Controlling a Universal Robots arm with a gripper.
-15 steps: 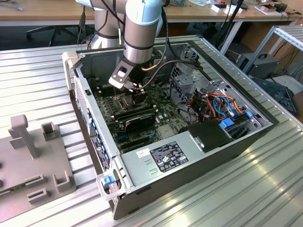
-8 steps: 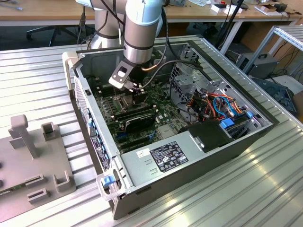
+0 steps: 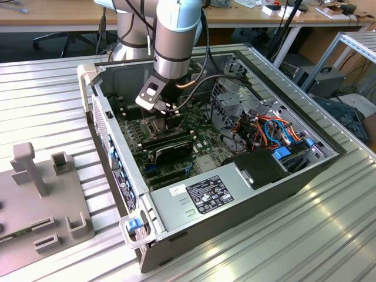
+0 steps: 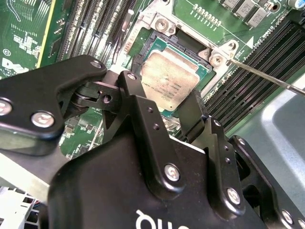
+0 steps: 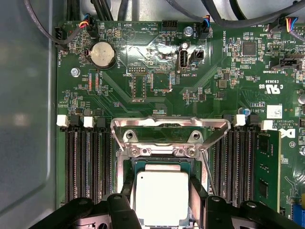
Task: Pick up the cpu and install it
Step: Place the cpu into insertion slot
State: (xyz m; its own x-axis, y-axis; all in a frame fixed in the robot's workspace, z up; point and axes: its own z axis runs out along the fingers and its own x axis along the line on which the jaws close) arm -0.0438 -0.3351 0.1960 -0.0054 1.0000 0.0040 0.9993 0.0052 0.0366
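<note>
Gripping the cpu (image 5: 162, 198) by two opposite edges, with the gripper (image 5: 162, 202) closed narrow and its black fingers (image 5: 198, 191) pressing against either side, as seen in both wrist views. Holding the chip flat, dull silver-grey top upward, centred between the fingertips and lying directly over the open socket frame (image 5: 159, 151); not showing clearly whether seated or hanging just above. Carrying faint dark print on the chip's metal top in the second wrist view, too small for reading. Standing raised just beyond the chip, the bright load plate (image 5: 169, 125), with the thin wire lever (image 4: 267, 78) slanting away beside it. Flanking the socket on both sides, rows of long black memory slots (image 5: 88, 167). Spreading farther out, the green motherboard (image 5: 157, 95), bearing white printed lettering all over, a round coin cell (image 5: 103, 53) and a small white sticker (image 5: 274, 112). Reaching down in the exterior view, the grey arm (image 3: 176, 35) into the open case (image 3: 235, 200), beside a power supply (image 3: 258, 167) and a white printed label (image 3: 205, 197). Resting under everything, the ribbed metal table (image 3: 305, 247).
</note>
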